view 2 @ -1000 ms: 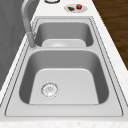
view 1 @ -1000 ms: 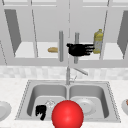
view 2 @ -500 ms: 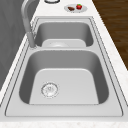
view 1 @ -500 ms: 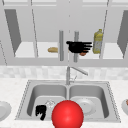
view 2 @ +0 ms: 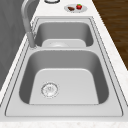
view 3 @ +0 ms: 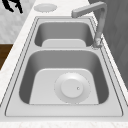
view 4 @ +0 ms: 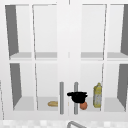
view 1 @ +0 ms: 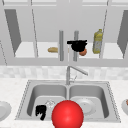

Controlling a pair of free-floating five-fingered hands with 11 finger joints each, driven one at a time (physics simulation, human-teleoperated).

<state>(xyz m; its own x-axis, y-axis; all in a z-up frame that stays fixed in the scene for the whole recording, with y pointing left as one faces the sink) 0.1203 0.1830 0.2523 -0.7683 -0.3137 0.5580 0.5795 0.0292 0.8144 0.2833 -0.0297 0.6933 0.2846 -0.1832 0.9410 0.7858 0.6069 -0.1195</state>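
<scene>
While right hand (view 1: 78, 45) is at right door handle | bottle (view 1: 97, 41) near

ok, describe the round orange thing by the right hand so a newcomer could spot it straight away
Start at the wall cabinet above the sink and go to its bottom shelf, right of the two door handles. The orange ball sits just below the right hand, with a yellow bottle on its right. It is small, round and orange; the bottle is tall, and the bread roll farther left is long and tan.
</scene>
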